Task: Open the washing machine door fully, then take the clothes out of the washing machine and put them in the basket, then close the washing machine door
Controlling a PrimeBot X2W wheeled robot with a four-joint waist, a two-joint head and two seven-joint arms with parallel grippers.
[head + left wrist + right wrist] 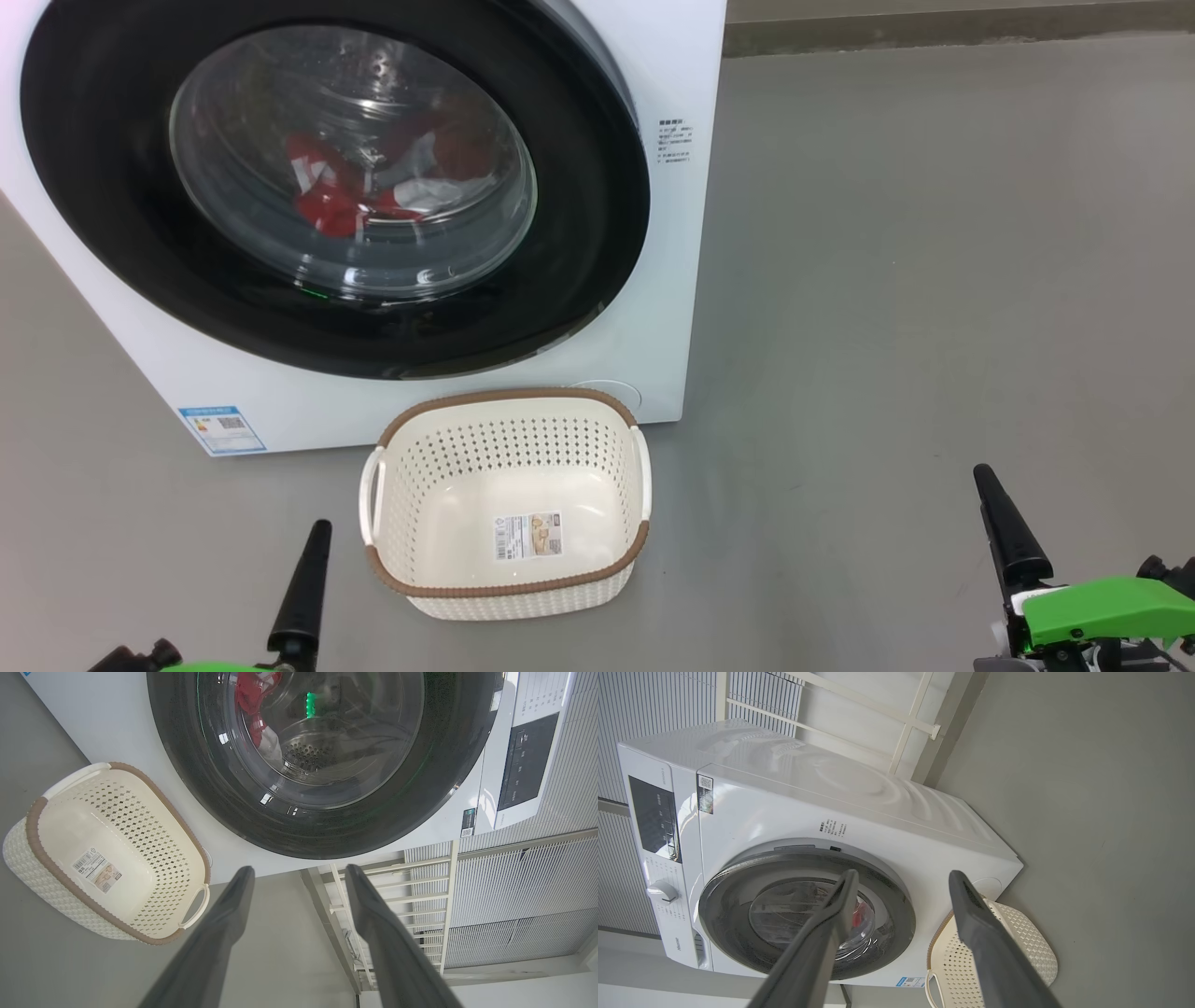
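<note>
Bright, even light all round, barely a shadow on the grey floor [934, 280]. Pale streaks and a green glint shine on the washing machine door [121, 187] glass. Wrist views bow straight lines towards their edges, and the dark fingers [205, 952] nearest the lens go soft.

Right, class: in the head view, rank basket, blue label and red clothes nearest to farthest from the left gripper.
1. basket, right of the left gripper
2. blue label, low on washing machine
3. red clothes, behind door glass
</note>
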